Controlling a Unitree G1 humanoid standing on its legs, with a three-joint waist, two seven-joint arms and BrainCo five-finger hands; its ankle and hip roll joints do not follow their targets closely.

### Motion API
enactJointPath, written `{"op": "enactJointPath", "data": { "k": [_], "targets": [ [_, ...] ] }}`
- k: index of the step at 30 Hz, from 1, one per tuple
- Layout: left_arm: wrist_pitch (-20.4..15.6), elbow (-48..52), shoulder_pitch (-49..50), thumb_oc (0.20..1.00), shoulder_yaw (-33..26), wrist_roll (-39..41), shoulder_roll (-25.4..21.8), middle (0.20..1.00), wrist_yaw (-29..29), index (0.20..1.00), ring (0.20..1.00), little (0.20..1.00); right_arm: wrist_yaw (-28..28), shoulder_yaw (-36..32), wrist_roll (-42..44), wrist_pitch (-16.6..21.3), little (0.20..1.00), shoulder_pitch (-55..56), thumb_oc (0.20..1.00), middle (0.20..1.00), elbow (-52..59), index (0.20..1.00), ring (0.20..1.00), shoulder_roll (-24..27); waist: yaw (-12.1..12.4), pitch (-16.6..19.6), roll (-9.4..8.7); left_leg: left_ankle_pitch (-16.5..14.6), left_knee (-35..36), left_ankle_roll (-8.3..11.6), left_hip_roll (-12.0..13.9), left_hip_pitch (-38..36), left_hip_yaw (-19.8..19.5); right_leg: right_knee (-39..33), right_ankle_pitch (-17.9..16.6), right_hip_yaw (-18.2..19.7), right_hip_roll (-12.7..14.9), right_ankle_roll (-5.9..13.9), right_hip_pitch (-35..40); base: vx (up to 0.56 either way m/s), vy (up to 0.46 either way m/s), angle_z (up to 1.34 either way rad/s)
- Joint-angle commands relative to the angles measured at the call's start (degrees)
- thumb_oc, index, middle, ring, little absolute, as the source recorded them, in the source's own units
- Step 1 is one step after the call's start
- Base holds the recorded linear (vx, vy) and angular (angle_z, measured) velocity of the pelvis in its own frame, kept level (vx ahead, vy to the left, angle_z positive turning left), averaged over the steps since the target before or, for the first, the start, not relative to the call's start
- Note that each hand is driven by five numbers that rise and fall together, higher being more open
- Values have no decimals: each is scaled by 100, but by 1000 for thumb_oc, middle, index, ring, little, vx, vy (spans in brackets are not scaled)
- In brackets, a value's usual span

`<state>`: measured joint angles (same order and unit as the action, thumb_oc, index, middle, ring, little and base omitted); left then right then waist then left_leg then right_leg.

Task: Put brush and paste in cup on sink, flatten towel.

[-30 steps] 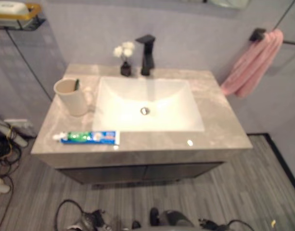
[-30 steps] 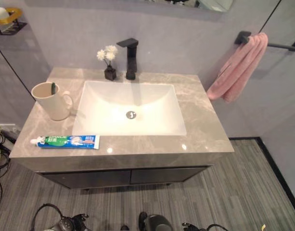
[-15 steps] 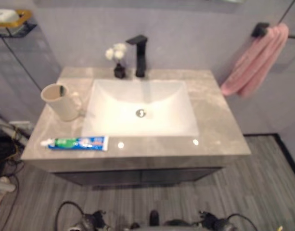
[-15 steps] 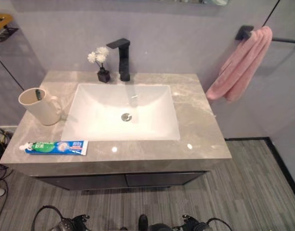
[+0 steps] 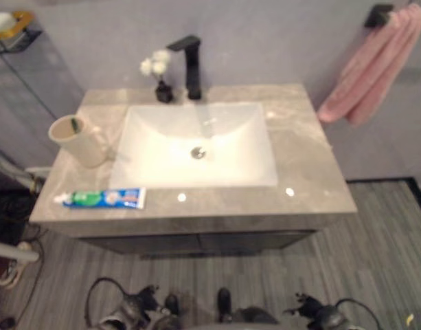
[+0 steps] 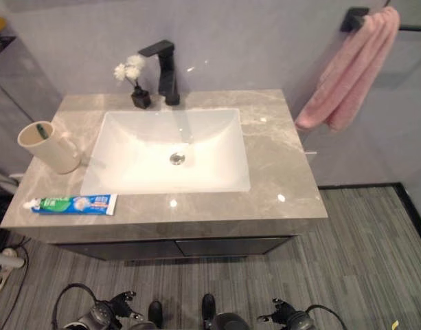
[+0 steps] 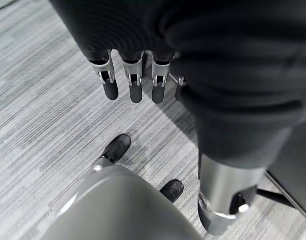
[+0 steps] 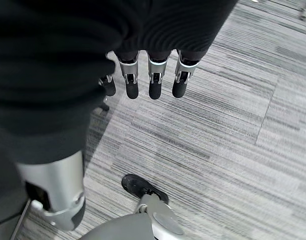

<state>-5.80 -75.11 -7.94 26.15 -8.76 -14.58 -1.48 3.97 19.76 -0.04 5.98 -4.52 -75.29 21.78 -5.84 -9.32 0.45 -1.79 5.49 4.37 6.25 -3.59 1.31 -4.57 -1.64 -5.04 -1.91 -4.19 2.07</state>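
The grey counter (image 6: pixel 279 158) is filling the middle of the frame, its front edge running bare to the lower right with open room there beside the white basin (image 6: pixel 165 155). At the frame's left the cream cup (image 6: pixel 49 148) is standing upright on the counter, just beside the basin's left rim, with the dark-handled brush (image 6: pixel 40 129) poking up inside it. The paste (image 6: pixel 73 204) is lying flat along the front edge, below the cup and apart from it. At the upper right the pink towel (image 6: pixel 351 69) is hanging bunched from its black bar, off the counter's right edge. Behind the basin the black tap (image 6: pixel 165 69) and a small flower vase (image 6: pixel 136 86) are standing. The left hand (image 7: pixel 130 82) and right hand (image 8: pixel 153 75) are hanging over striped floor, fingers straight and relaxed, holding nothing.
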Motion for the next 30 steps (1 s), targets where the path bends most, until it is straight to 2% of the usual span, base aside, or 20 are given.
{"op": "enactJointPath", "data": {
  "k": [1,7,9,15,17,20,22,23,24,26,27,28,30],
  "targets": [
    [-76,-220,-65,1000,145,30,-103,1000,51,1000,1000,1000,12,-53,-49,21,1000,3,1000,1000,-231,1000,1000,-8,42,192,100,61,-69,-416,-411,34,211,935,820,346,261,589,-168,-26,411,0],
    [-160,-73,-91,1000,294,-200,-344,1000,138,1000,1000,1000,-65,-38,-30,74,1000,-93,1000,1000,81,1000,1000,-93,100,165,153,-125,-49,-611,-631,96,385,849,540,434,492,861,-319,-31,340,-15],
    [-243,245,-43,1000,443,-342,-429,1000,123,1000,1000,1000,-121,70,-187,110,1000,-149,1000,1000,225,1000,1000,-78,199,151,135,-188,-49,-693,-710,118,441,578,357,415,618,956,-262,-53,296,-6],
    [-355,818,185,1000,621,-431,-688,1000,-124,1000,1000,1000,-29,141,-360,84,1000,-209,1000,1000,143,1000,1000,13,395,200,113,-248,-49,-784,-775,130,451,214,113,429,718,1057,-166,-33,120,0],
    [-404,1129,355,1000,729,-465,-885,1000,-329,1000,1000,1000,25,140,-523,23,1000,-265,1000,1000,-241,1000,1000,76,535,239,74,-216,-49,-755,-770,197,292,126,142,215,753,1033,-89,-30,-14,7],
    [-459,1697,525,1000,791,-499,-1159,1000,-455,1000,1000,1000,-53,87,-561,34,1000,-305,1000,1000,-337,1000,1000,151,589,223,60,-190,-49,-720,-761,226,175,81,170,65,756,1011,-14,-6,-66,19],
    [-512,2482,793,1000,749,-519,-1573,1000,-612,1000,1000,1000,-103,-8,-506,48,1000,-404,1000,1000,-398,1000,1000,245,678,169,53,-113,-49,-676,-742,290,30,62,185,-100,754,991,16,-36,-99,56],
    [-623,3318,953,1000,814,-611,-2044,1000,-834,1000,1000,1000,-37,-92,-386,37,1000,-471,1000,1000,-491,1000,1000,309,813,120,66,-82,-49,-629,-724,334,-69,54,226,-196,741,983,40,-42,-103,59],
    [-589,3401,982,1000,793,-591,-2105,1000,-874,1000,1000,1000,-34,-96,-385,40,1000,-471,1000,1000,-493,1000,1000,290,797,126,48,-61,-49,-631,-725,355,-85,36,202,-219,739,974,35,-29,-110,35],
    [-814,4775,1210,1000,799,-590,-2967,1000,-1228,1000,1000,1000,-15,-100,-486,73,1000,-502,1000,1000,-534,1000,1000,381,956,78,67,-8,-49,-546,-692,426,-245,25,263,-403,703,958,77,-30,-126,44],
    [-787,4851,1247,1000,762,-568,-3024,1000,-1265,1000,1000,1000,-16,-101,-489,76,1000,-503,1000,1000,-535,1000,1000,361,932,81,48,15,-49,-549,-694,446,-264,14,245,-432,702,948,71,-15,-151,57],
    [-958,5539,1314,1000,783,-504,-3544,1000,-1527,1000,1000,1000,19,-73,-582,60,1000,-541,1000,1000,-601,1000,1000,455,982,82,73,26,-49,-506,-667,453,-329,23,290,-515,678,948,100,-6,-95,41],
    [-995,6451,1306,1000,832,-220,-4193,1000,-2075,1000,1000,1000,172,-80,-610,-17,1000,-574,1000,1000,-694,1000,1000,545,953,102,98,30,-49,-466,-648,460,-350,-28,288,-593,663,948,154,10,-88,32]
  ]
}}
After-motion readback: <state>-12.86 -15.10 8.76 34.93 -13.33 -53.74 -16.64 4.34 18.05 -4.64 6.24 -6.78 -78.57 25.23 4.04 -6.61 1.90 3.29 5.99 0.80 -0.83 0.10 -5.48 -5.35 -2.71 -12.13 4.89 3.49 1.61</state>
